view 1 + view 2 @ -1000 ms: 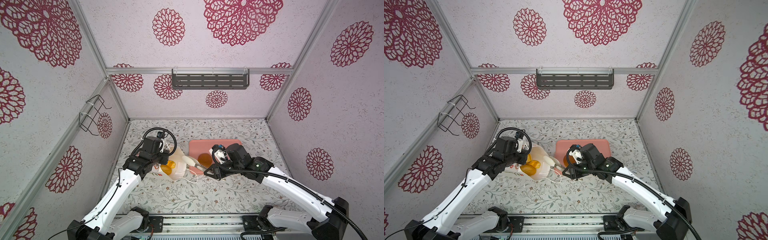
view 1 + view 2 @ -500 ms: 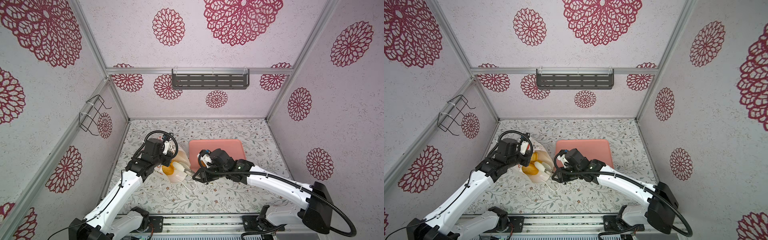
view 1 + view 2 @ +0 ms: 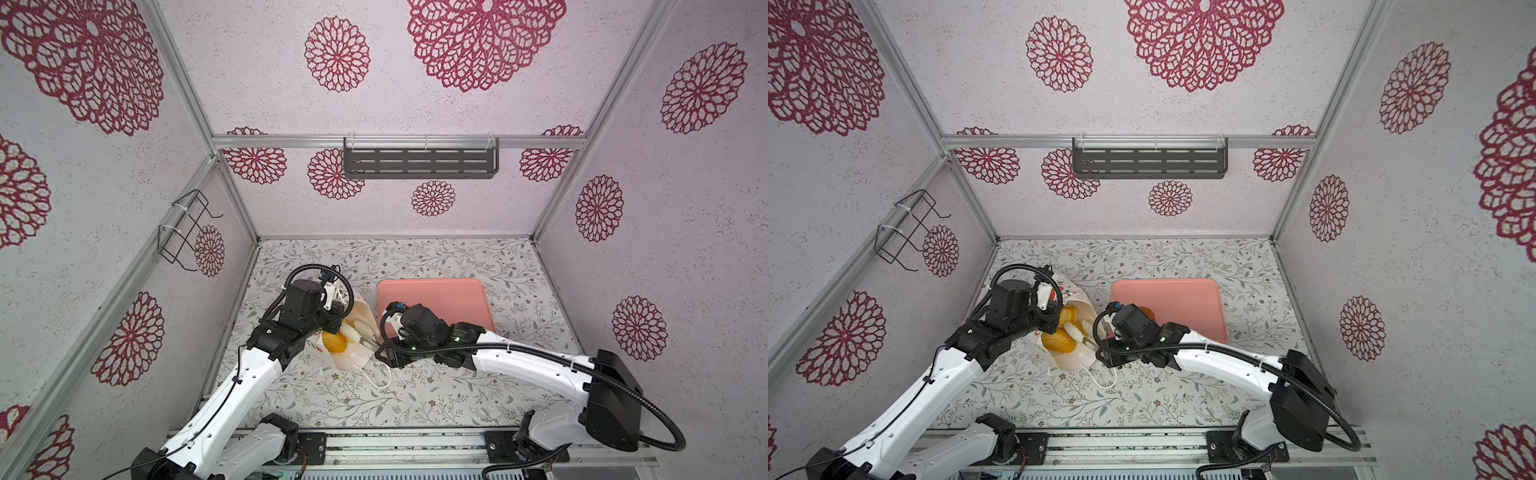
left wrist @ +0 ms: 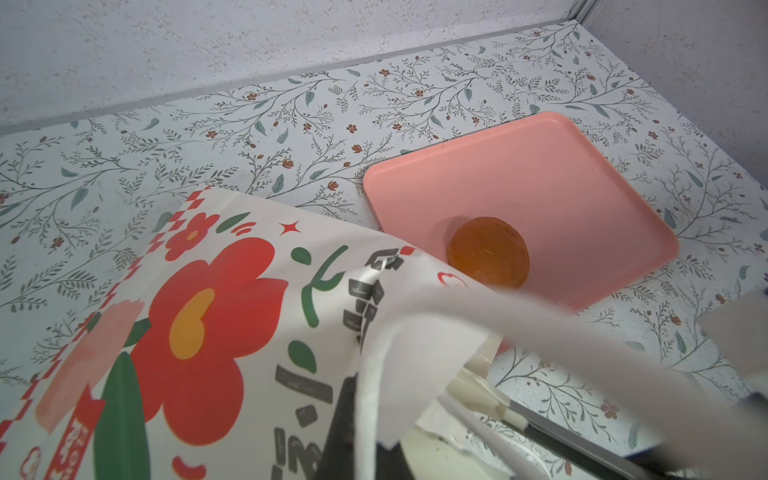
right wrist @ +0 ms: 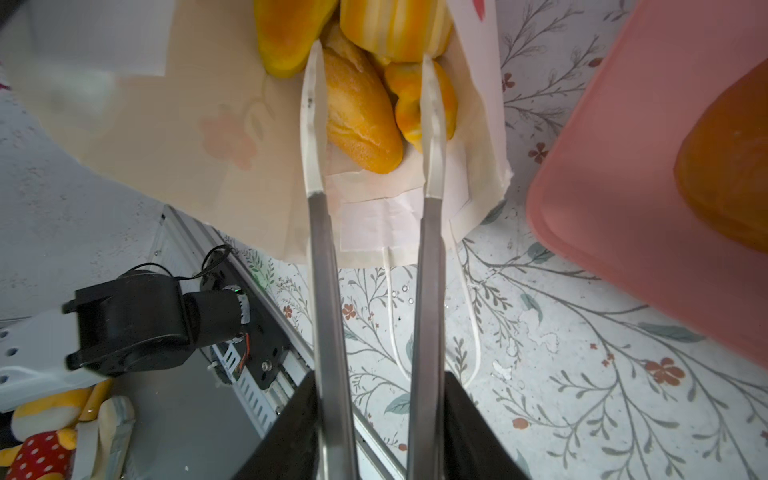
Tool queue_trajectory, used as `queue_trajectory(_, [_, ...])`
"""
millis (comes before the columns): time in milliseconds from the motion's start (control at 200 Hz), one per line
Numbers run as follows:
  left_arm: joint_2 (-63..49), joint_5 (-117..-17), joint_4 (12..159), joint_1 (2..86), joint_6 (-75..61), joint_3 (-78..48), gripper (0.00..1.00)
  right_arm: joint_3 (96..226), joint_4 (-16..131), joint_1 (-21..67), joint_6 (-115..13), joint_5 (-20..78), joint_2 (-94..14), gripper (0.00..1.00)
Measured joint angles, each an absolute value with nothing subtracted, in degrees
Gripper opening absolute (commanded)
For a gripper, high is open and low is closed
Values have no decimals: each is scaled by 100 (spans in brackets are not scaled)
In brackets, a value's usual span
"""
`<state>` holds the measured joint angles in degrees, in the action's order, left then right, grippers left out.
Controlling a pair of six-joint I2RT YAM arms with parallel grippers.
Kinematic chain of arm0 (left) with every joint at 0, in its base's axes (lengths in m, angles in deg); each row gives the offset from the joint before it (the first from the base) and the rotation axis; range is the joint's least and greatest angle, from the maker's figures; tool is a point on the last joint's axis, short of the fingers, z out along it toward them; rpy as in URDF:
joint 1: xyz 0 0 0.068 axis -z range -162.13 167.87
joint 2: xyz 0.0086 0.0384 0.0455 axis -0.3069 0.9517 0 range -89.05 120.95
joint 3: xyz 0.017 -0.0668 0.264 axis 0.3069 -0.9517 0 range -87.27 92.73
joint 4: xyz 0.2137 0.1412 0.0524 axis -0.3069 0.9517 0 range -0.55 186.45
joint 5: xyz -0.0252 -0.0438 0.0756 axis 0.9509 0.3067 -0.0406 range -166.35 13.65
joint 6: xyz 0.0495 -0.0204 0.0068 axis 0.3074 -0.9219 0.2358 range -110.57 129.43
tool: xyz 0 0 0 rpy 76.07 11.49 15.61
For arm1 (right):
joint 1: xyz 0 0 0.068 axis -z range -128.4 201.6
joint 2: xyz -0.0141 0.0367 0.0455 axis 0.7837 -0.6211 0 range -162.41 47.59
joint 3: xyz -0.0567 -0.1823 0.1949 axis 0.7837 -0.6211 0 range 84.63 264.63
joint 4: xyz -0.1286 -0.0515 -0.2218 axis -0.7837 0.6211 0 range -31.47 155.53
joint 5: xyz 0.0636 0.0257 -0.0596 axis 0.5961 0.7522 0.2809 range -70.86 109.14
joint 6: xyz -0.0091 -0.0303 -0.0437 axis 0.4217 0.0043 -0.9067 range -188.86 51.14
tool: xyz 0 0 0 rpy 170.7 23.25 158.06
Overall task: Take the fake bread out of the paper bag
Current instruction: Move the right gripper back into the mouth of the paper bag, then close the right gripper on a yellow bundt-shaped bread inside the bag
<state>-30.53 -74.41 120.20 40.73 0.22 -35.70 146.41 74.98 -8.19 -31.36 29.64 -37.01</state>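
The white paper bag (image 3: pixel 356 360) (image 3: pixel 1068 360) lies tilted on the table, its mouth facing the right arm. My left gripper (image 4: pixel 357 415) is shut on the bag's upper rim by the cord handle, beside the red flower print (image 4: pixel 199 316). Several golden loaves of fake bread (image 5: pixel 361 120) (image 3: pixel 1054 341) fill the mouth. My right gripper (image 5: pixel 371 54) (image 3: pixel 365 330) is open, its long fingers (image 5: pixel 312 124) reaching into the mouth on either side of a long loaf. A round brown bun (image 4: pixel 488 253) (image 3: pixel 1144 311) sits on the pink tray (image 4: pixel 561 178) (image 3: pixel 449 295).
The bag's other cord handle (image 3: pixel 379 381) trails loose on the floral table. A dark slotted shelf (image 3: pixel 419 163) hangs on the back wall and a wire rack (image 3: pixel 187 228) on the left wall. The metal rail (image 3: pixel 395 444) runs along the front edge.
My right arm has swung left from over the pink tray to the bag's mouth, leaving the round bun on the tray, and its jaws have widened. The left gripper has kept its hold.
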Motion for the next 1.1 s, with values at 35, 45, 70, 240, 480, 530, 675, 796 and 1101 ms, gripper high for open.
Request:
queue_trajectory(35, [-3053,-7411,12017,4073,-24,-3570,0,14729,7483,-819,-3145,2924,-3841,49])
queue_trajectory(45, [-3053,-7400,12015,4073,-37,-3570,0,14746,7478,-819,-3143,2916,-3867,49])
queue_trajectory(70, [-3053,-7380,12015,4073,-63,-3570,0,14799,7476,-819,-3154,2879,-3948,49])
queue_trajectory(240, [-3051,-7242,12013,4073,-190,-3570,0,15102,7448,-819,-3108,2651,-4293,52])
queue_trajectory(480, [-3051,-7120,12015,4075,-266,-3570,0,15467,7393,-819,-2964,2470,-4584,55])
queue_trajectory(530, [-3051,-7103,12015,4075,-273,-3570,0,15557,7376,-819,-2959,2470,-4691,55])
queue_trajectory(675, [-3051,-7085,12015,4075,-293,-3570,0,15701,7387,-816,-2913,2487,-4982,55])
queue_trajectory(796, [-3051,-7079,12015,4075,-323,-3570,0,15728,7384,-816,-2861,2494,-5152,53])
queue_trajectory(1101, [-3012,-7092,12004,4075,-439,-3570,0,15942,7424,-816,-2793,2610,-5233,11])
